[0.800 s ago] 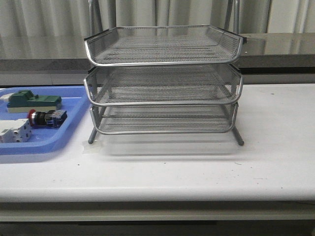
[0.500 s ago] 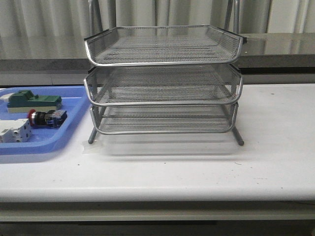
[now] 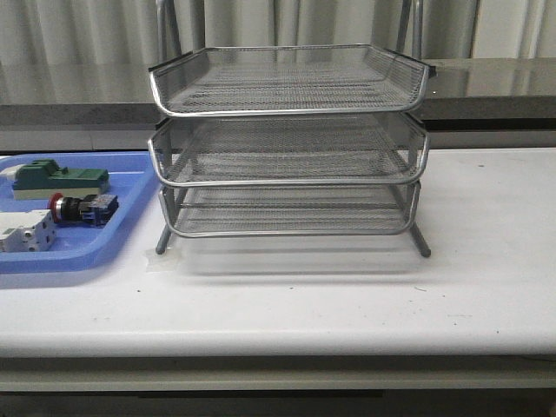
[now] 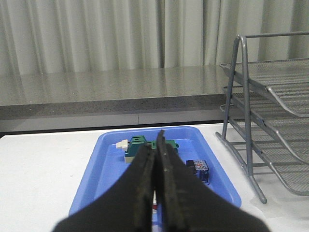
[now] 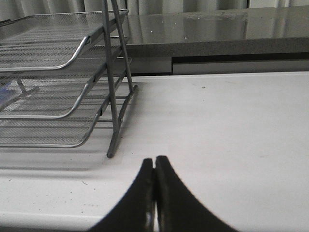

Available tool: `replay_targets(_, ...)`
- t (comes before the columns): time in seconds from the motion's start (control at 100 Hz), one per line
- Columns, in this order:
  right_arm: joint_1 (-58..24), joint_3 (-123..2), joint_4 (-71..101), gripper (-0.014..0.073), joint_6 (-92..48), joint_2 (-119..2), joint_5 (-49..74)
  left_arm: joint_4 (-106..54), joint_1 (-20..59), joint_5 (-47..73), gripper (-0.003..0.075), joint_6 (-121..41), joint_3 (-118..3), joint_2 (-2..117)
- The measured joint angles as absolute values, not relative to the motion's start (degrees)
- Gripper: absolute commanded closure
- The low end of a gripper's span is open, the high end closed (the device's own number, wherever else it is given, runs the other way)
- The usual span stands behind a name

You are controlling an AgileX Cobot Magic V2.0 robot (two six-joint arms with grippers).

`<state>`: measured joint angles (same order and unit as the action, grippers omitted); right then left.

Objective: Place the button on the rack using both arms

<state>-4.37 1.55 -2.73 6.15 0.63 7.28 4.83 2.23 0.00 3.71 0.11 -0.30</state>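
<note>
The button (image 3: 80, 208) lies on its side in the blue tray (image 3: 122, 233) at the table's left, red cap pointing left. The three-tier wire-mesh rack (image 3: 287, 111) stands in the middle of the table with nothing in its tiers. Neither gripper shows in the front view. In the left wrist view my left gripper (image 4: 154, 142) is shut and holds nothing. It hangs above the tray (image 4: 111, 174) and hides most of the button (image 4: 198, 170), whose blue rear block shows beside the fingers. My right gripper (image 5: 154, 160) is shut with nothing in it, over bare table to the right of the rack (image 5: 112, 96).
A green block (image 3: 56, 180) lies at the back of the blue tray and a white terminal block (image 3: 24, 234) at its front left. A grey ledge and curtains run behind the table. The rack's feet (image 3: 423, 243) stick out towards the front.
</note>
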Motion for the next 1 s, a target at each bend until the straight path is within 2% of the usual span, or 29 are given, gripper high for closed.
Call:
replay_targets(0.19,-4.37,0.98,-2.73,0.0654,6.15,0.63,3.71,4.83,2.23,0.0,0.074,3.71,0.11,-0.3)
replay_targets(0.41,-4.37,-10.1,-2.62,0.0654,6.15,-0.96,12.62,4.83,2.23,0.0,0.074,3.71,0.11,-0.3)
replay_targets(0.79,-4.37,-35.75,1.64,0.0654,6.15,-24.11,39.34,4.83,2.23,0.0,0.074,3.71,0.11,-0.3)
replay_targets(1.0,-4.37,-39.06,8.04,0.0654,6.15,-33.63,41.59,4.83,2.23,0.0,0.074,3.71,0.11,-0.3)
